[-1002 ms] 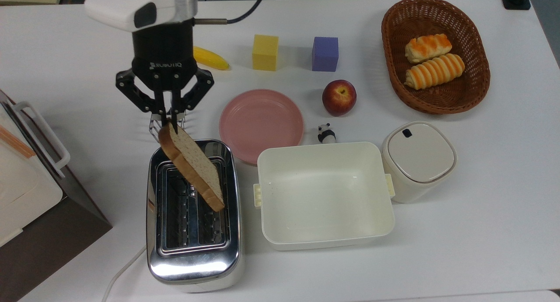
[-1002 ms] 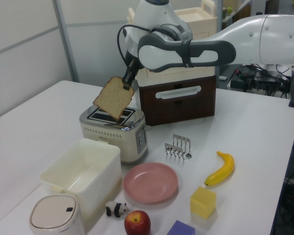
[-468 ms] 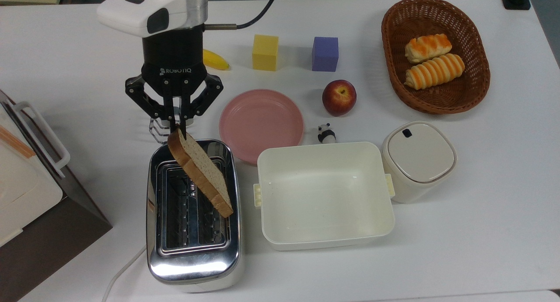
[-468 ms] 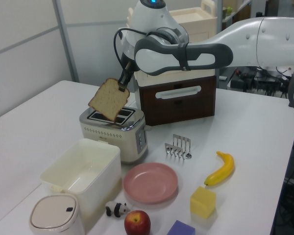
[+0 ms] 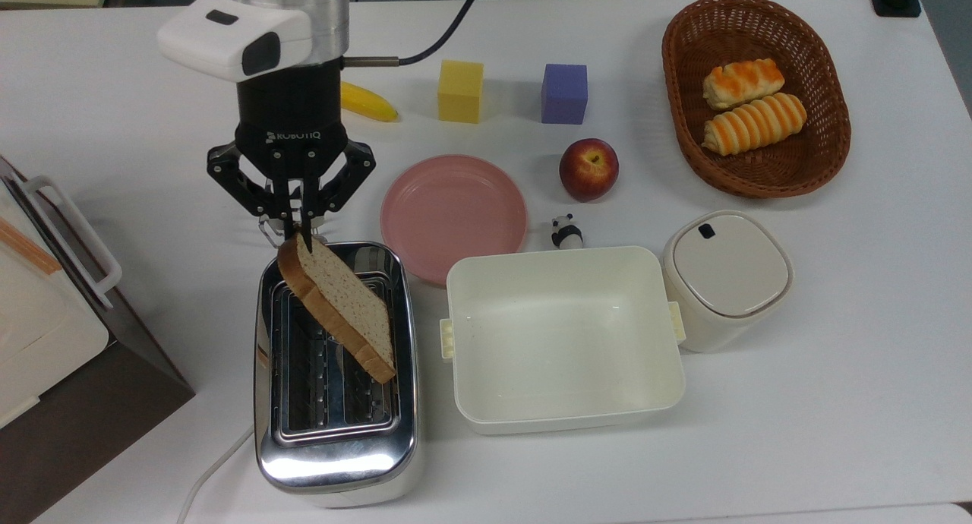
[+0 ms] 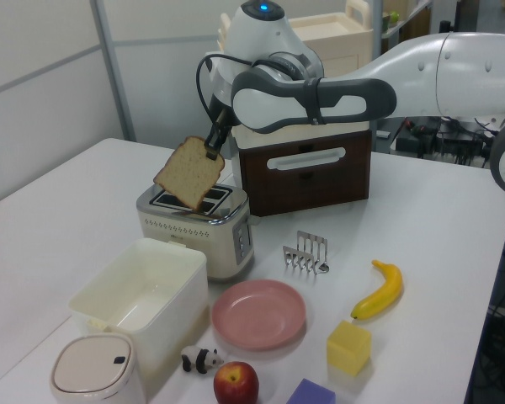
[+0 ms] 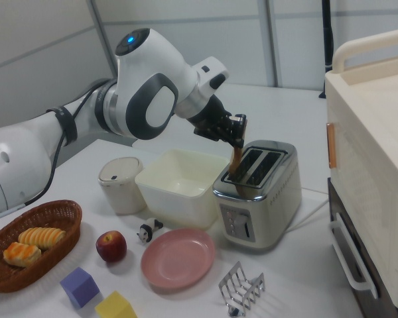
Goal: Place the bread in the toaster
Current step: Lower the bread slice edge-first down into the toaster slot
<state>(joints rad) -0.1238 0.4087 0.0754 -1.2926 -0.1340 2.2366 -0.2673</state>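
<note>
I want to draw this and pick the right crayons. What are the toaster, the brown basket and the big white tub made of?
The toaster looks like polished metal: it mirrors the room. The basket looks like woven wicker, with strands crossing all over its wall. The tub is probably plastic, smooth and cream with little moulded tabs at its ends.

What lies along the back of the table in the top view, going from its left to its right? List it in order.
Banana → yellow cube → purple cube → wicker basket holding two striped rolls.
</note>
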